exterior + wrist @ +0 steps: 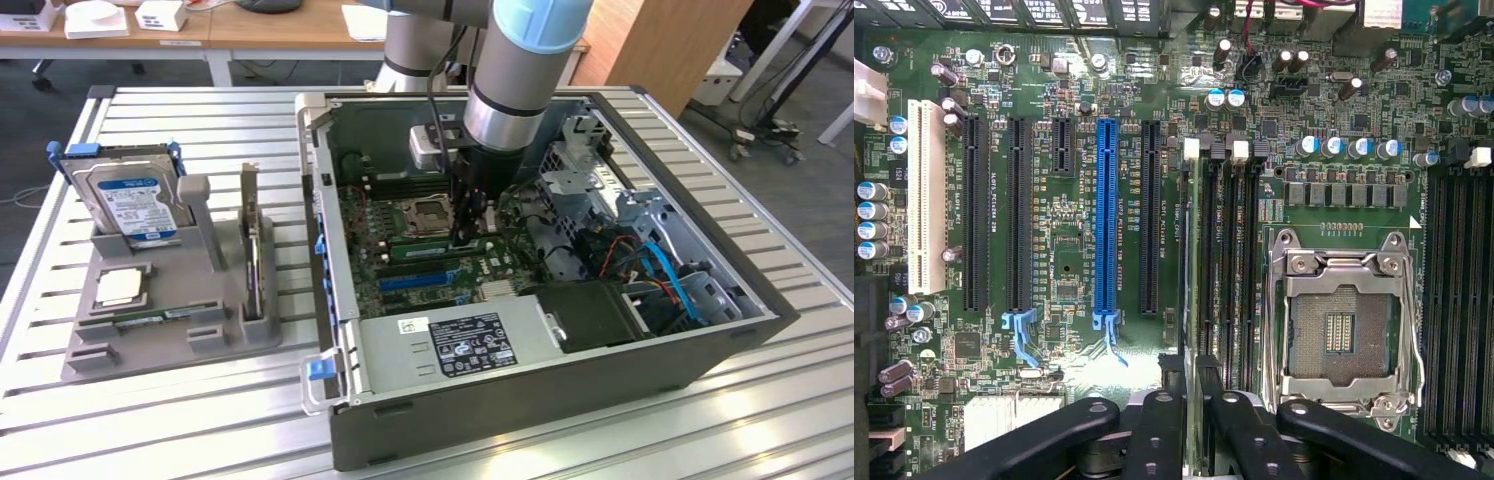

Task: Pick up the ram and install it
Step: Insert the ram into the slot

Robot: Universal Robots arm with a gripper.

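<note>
Exterior view, case: the open computer case (534, 400) lies on the slatted table (200, 420), and my arm (514, 80) reaches straight down into it.
Exterior view, gripper: my gripper (470, 232) is down on the main board (400, 265), at four o'clock of the processor socket (427, 212).
Exterior view, ram: the ram (424, 241) stands on edge in a memory slot at six o'clock of that socket, with its three o'clock end at my gripper.
Exterior view, holder: at nine o'clock of the case, the grey holder (174, 340) carries the hard drive (131, 205). A thin green stick (158, 317) also lies in it, too small to identify.
Wrist view, ram: the ram (1194, 260) shows edge-on in its slot, between the blue slot (1106, 215) and the processor socket (1344, 320).
Wrist view, gripper: my gripper (1194, 410) straddles the near end of the ram. I cannot tell whether it pinches the ram or stands clear of it.
Done: by my judgement, the ram is out of the holder and standing in a slot.
Left: I cannot confirm that it is pressed fully home and latched.
Hidden: my gripper covers the near latch, and the slot walls hide the ram's lower edge.
</note>
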